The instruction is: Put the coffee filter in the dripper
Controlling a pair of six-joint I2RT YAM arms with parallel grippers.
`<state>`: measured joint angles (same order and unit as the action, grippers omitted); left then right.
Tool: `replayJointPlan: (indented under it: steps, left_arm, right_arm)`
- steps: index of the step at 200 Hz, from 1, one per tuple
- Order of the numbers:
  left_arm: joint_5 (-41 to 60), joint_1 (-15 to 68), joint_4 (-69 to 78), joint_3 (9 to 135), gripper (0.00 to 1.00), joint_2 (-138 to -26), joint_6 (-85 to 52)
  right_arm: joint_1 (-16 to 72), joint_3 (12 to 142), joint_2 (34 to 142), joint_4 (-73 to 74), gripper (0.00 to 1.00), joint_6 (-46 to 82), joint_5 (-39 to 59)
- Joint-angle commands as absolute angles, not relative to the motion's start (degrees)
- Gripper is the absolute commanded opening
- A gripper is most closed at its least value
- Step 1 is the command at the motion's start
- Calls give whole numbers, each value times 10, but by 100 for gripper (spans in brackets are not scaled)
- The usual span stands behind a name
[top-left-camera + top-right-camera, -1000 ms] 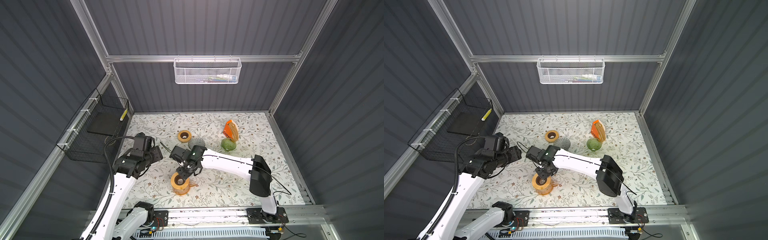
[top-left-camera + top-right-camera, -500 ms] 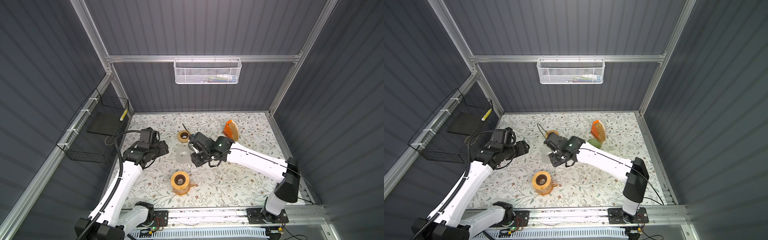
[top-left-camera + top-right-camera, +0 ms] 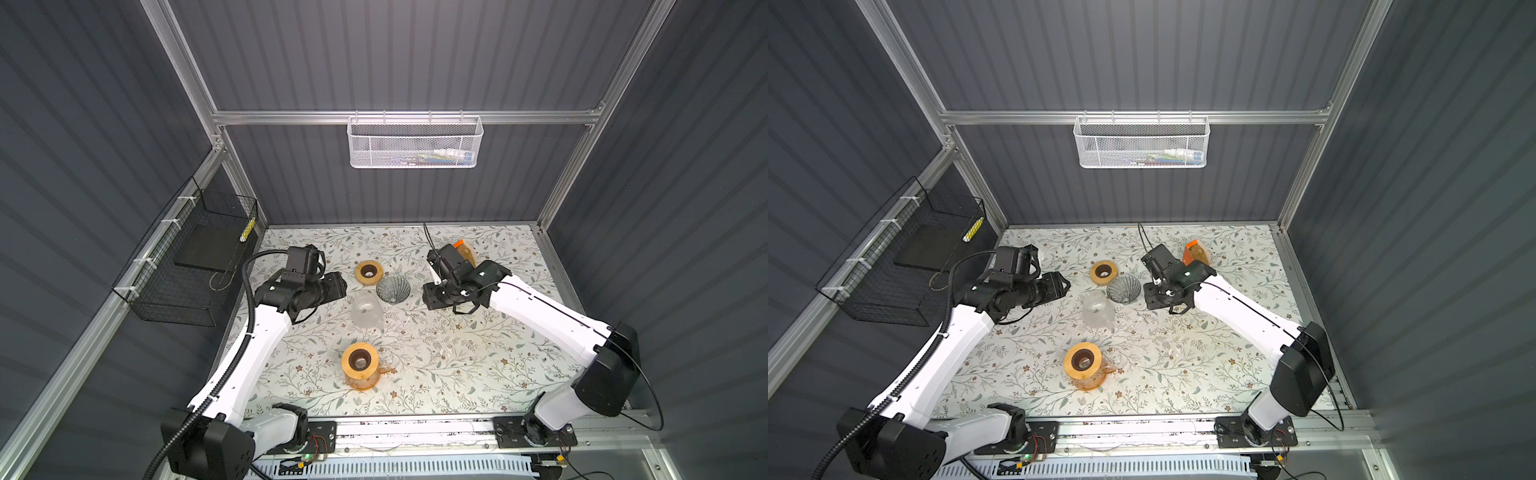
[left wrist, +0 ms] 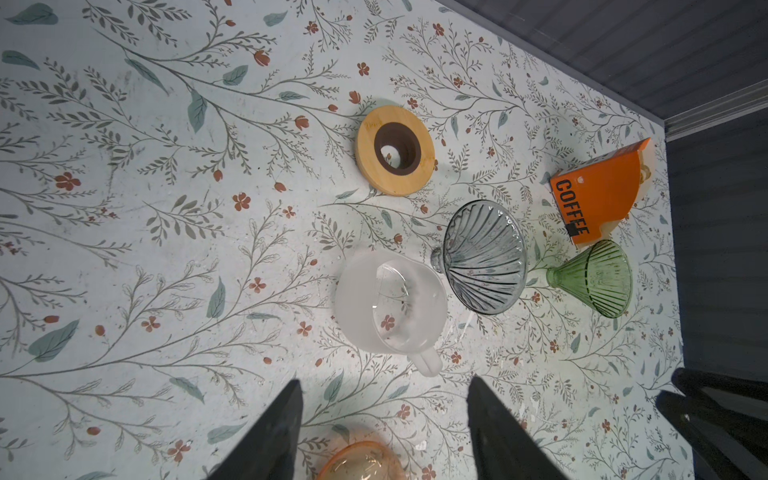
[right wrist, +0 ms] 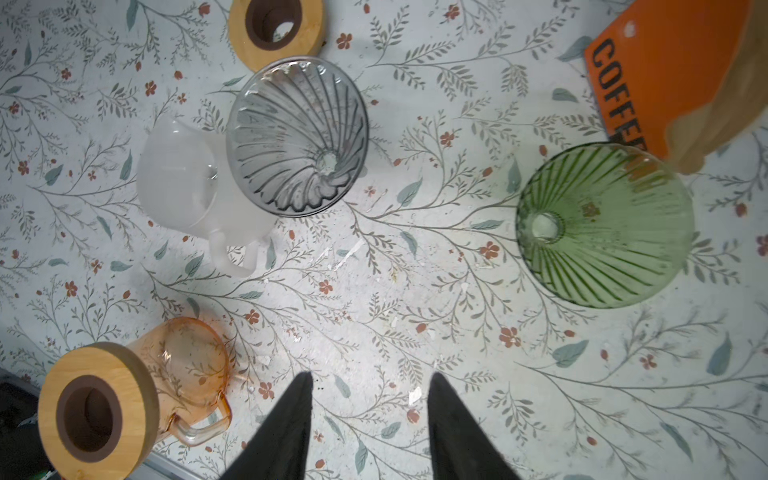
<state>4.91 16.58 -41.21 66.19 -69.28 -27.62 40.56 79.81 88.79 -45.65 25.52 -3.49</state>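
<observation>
Two drippers lie on the desk (image 3: pixel 457 374). The grey dripper (image 3: pixel 392 288) is at frame centre in both top views, and it appears to touch the frosted carafe (image 3: pixel 365 311) just below it. The green dripper (image 4: pixel 594 278) stands upright just beside the box (image 4: pixel 594 195); I see it only through the wrist cameras.

The filters (image 5: pixel 706 141) sit in that orange box, with tan edges showing at its open end. In a top view the box (image 3: pixel 1196 251) is right of centre, toward the back wall, half hidden behind the right arm (image 3: pixel 1225 303). No filter is in a dripper yet.

Left jaws are parted with nothing between them, near the frosted carafe. Right jaws are likewise parted and empty, over bare desk.

A wooden ring (image 3: pixel 368 272) lies up-left of the grey dripper. The amber carafe (image 3: pixel 359 370), wooden lid on, stands lower centre.
</observation>
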Motion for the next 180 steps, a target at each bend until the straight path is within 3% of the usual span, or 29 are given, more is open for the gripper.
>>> replayJointPlan:
  steps: [1, 82, 180]
  left_arm:
    - [79, 175, -393, 684, 62, -710, -274]
    - [84, 195, -383, 752, 61, -802, -245]
    - [98, 195, -343, 786, 61, -855, -219]
  right_arm:
    - [365, 774, 868, -441, 47, 248, -19]
    - [221, 703, 843, -412, 48, 253, 25]
    - [169, 704, 940, -370, 48, 265, 35]
